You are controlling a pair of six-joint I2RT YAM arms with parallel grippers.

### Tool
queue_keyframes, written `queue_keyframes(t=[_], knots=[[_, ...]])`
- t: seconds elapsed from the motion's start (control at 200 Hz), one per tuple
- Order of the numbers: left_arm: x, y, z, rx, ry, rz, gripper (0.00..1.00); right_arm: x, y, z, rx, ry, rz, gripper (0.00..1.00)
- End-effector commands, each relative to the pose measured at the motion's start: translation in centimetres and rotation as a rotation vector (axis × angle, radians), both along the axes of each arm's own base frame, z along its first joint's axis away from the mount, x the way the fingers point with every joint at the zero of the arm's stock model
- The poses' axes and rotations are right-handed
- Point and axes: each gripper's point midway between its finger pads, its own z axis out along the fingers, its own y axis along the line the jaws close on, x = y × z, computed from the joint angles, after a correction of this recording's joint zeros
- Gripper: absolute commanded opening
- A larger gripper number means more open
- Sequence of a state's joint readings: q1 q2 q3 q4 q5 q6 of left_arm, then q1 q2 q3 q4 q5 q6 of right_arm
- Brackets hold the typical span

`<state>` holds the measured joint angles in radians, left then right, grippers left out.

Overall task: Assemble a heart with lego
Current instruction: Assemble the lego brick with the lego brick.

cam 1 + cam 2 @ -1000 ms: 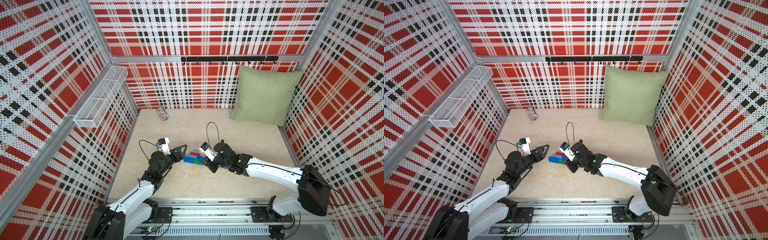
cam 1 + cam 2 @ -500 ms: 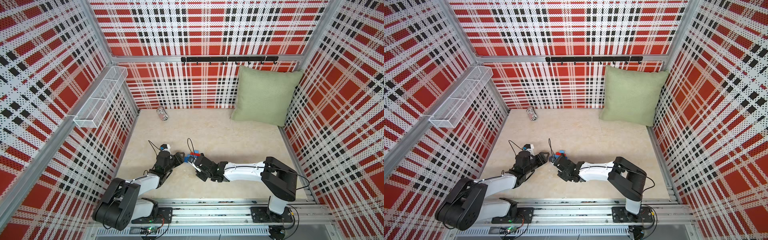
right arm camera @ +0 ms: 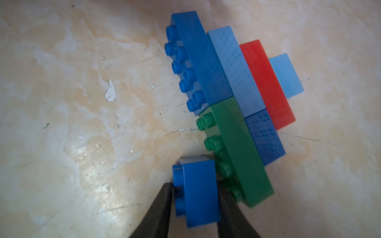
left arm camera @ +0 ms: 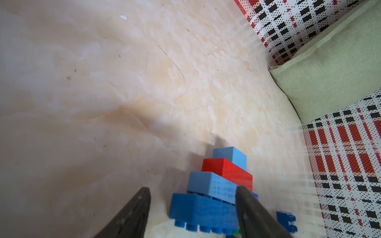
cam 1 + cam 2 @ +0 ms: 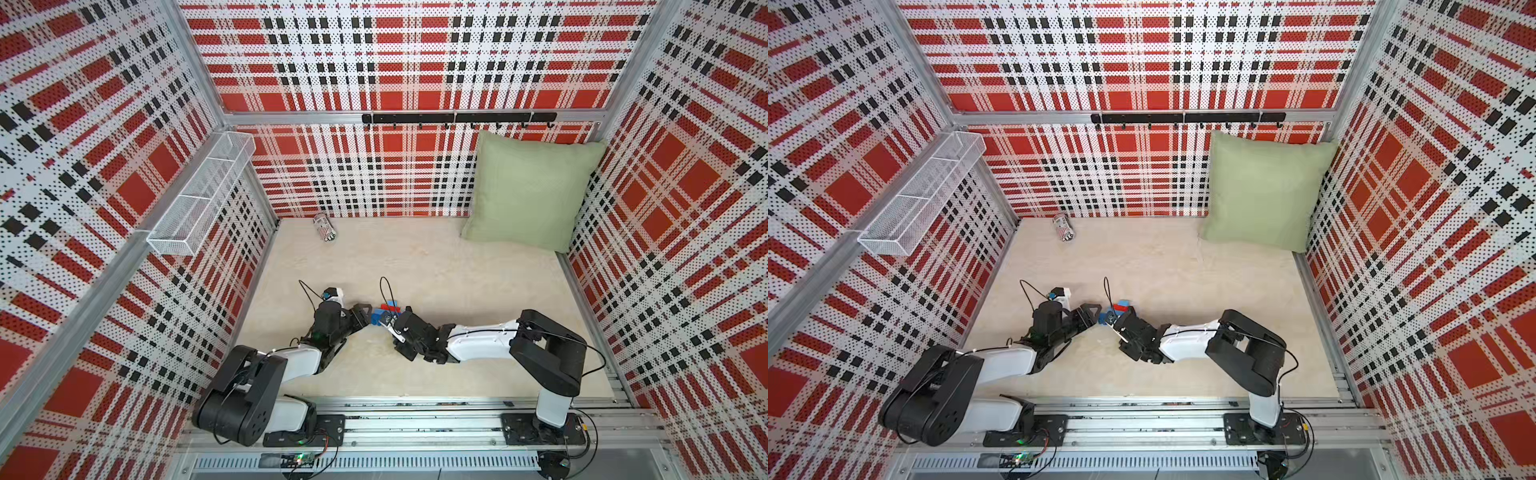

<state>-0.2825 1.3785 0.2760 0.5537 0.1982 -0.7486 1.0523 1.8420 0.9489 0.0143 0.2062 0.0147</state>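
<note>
The heart (image 3: 237, 92) lies flat on the beige floor: dark blue, light blue, red and green lego bricks joined, seen in both top views (image 5: 386, 309) (image 5: 1119, 309). My right gripper (image 3: 193, 184) is opening around a small blue brick (image 3: 198, 191), which is pressed against the studded edge of the green brick (image 3: 237, 144). My left gripper (image 4: 191, 188) is open. Its fingers stand on either side of the long dark blue brick (image 4: 202, 210), with a gap at one finger. In the top views both grippers (image 5: 365, 311) (image 5: 388, 322) meet at the heart and hide part of it.
A striped can (image 5: 324, 226) lies near the back wall. A green pillow (image 5: 528, 191) leans in the back right corner. A white wire basket (image 5: 203, 195) hangs on the left wall, and a black hook rail (image 5: 457, 118) runs along the back wall.
Both arms have lowered their grippers toward the floor over the last second, staying at the heart. The heart has hardly moved.
</note>
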Motion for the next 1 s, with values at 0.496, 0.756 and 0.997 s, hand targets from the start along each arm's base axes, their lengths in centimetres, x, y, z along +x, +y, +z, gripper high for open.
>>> queue_keyframes(t=[0.496,0.756,0.997], knots=[[1.1,-1.8,0.5,0.013,-0.029,-0.070,0.70,-0.4,-3.7,3.6,0.093,0.028,0.027,0.49],[1.0,-2.4,0.7,0.014,-0.036,-0.091,0.69,-0.2,-3.6,1.5,0.110,0.062,-0.019,0.46],[0.9,-2.3,0.9,0.014,-0.041,-0.088,0.69,1.1,-2.8,0.5,0.109,0.062,-0.050,0.49]])
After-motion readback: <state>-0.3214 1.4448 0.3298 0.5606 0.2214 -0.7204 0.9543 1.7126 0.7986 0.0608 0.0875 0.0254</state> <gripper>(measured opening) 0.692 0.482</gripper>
